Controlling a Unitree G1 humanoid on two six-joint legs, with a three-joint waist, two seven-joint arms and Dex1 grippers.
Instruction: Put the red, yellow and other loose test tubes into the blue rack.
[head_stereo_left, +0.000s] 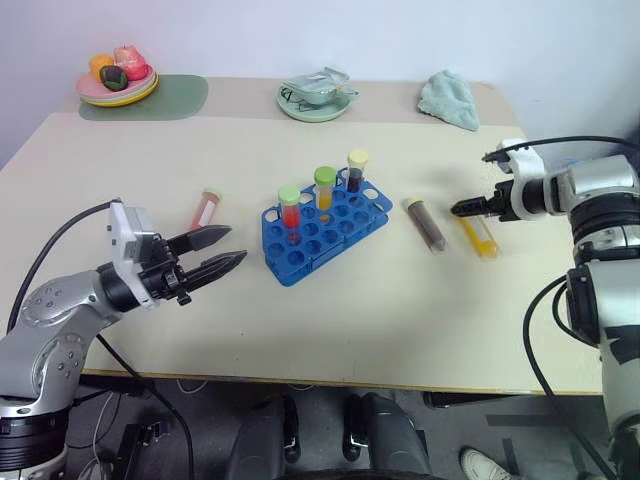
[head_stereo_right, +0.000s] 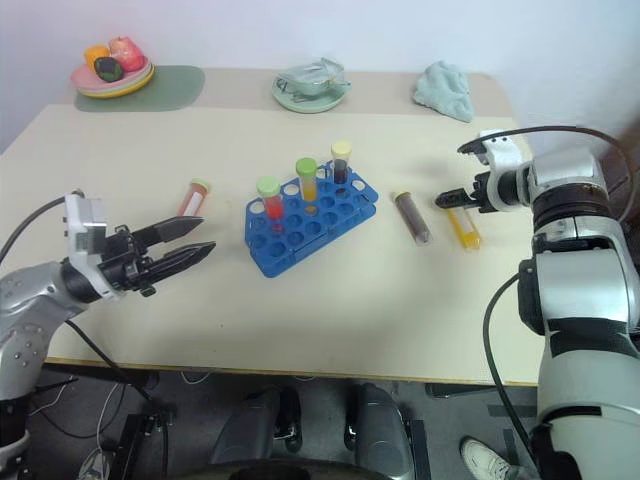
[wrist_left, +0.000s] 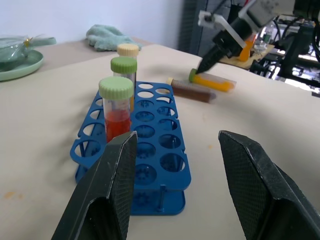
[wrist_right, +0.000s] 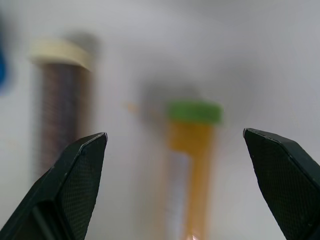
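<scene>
The blue rack (head_stereo_left: 330, 228) stands mid-table and holds three upright capped tubes: a red one (head_stereo_left: 290, 212), an orange one (head_stereo_left: 325, 190) and a dark one (head_stereo_left: 356, 170). Left of the rack a loose red tube (head_stereo_left: 206, 208) lies flat. On the rack's right lie a brown tube (head_stereo_left: 425, 223) and, beyond it, a yellow tube (head_stereo_left: 480, 237) with a green cap (wrist_right: 194, 112). My right gripper (head_stereo_left: 462, 208) hovers open just above the yellow tube's cap end, angled down at it. My left gripper (head_stereo_left: 237, 243) is open and empty, level, left of the rack and near the red tube.
Along the back edge are a plate of toy fruit (head_stereo_left: 118, 85) on a green mat (head_stereo_left: 165, 100), a green dish with a crumpled wrapper (head_stereo_left: 318, 98) and a teal cloth (head_stereo_left: 450, 98). The table's front edge (head_stereo_left: 330, 382) runs just below my left arm.
</scene>
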